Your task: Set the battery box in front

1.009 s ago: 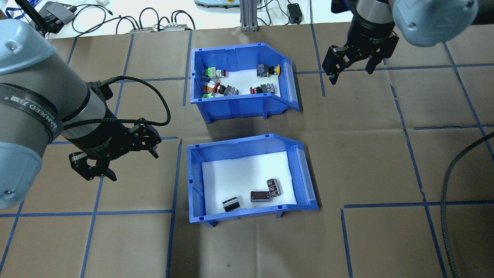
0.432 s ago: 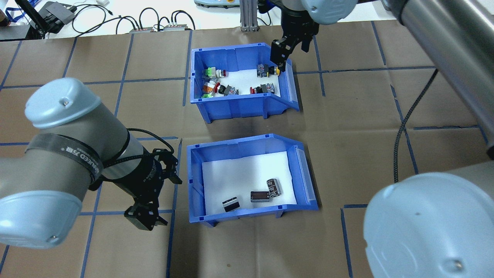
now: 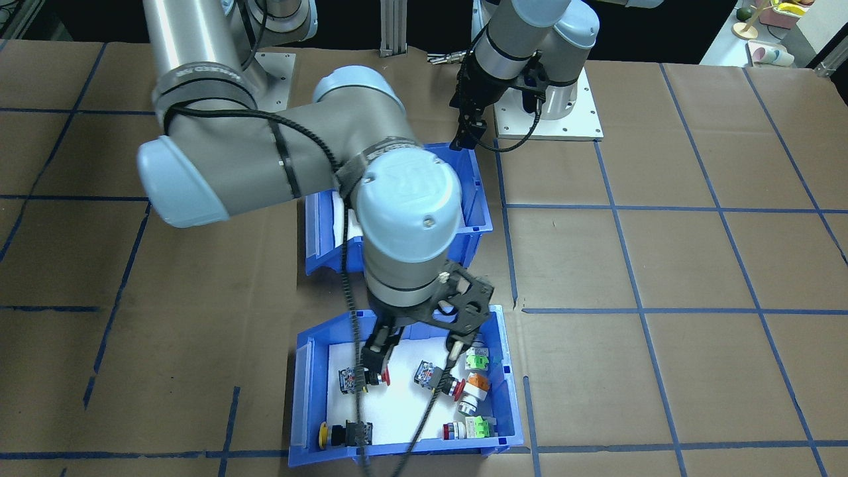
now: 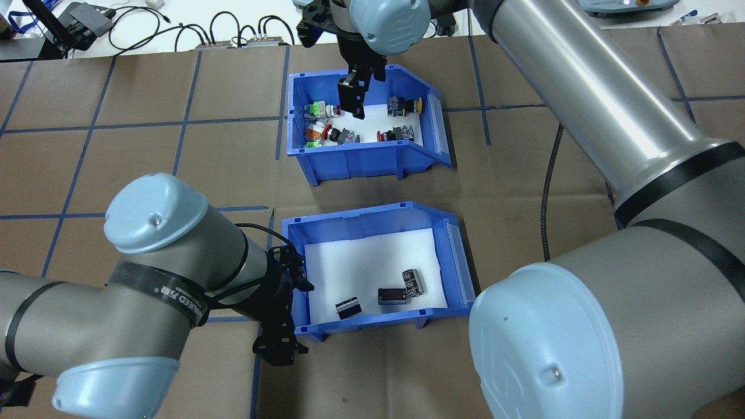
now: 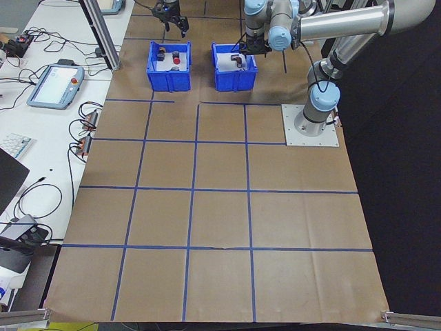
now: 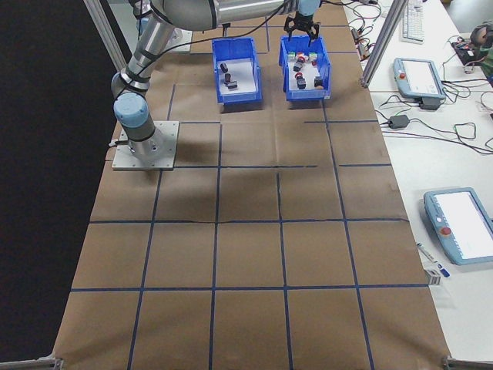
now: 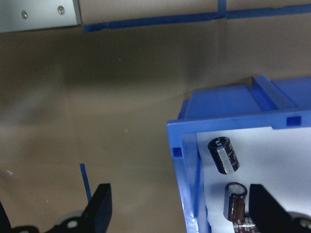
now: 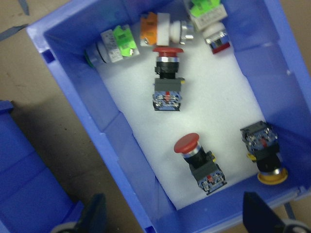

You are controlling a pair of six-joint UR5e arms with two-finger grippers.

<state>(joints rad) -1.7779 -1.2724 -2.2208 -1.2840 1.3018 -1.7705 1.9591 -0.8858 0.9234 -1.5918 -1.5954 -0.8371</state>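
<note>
Battery box (image 4: 372, 233): blue bin, white foam liner, the nearer of two bins to the robot in the overhead view. Three dark cylinders (image 4: 393, 295) lie along its near wall. Its sloped open front faces the robot's right. Bare brown paper table (image 4: 553, 192) lies on that side.

Left gripper (image 4: 279, 317): at the battery box's closed left wall, by the near corner. Fingers spread wide in the wrist view; one pad (image 7: 102, 206) is outside the wall over the paper, the other (image 7: 265, 208) over the liner inside, so the jaws straddle the blue rim. They pinch nothing; whether either pad touches the wall cannot be told from the dim wrist view.

Gap: a strip of paper separates the battery box from the second bin; the two do not touch.

Switch bin (image 4: 419, 151): same blue type, beyond the battery box from the robot, open front likewise to the right. It holds push-button switches (image 8: 167, 92) with red, green, orange and yellow caps on white foam.

Right gripper (image 4: 353, 102): beyond the battery box, hanging above the switch bin near its far wall. Fingers parted wide in the wrist view, holding nothing, above the switches.
</note>
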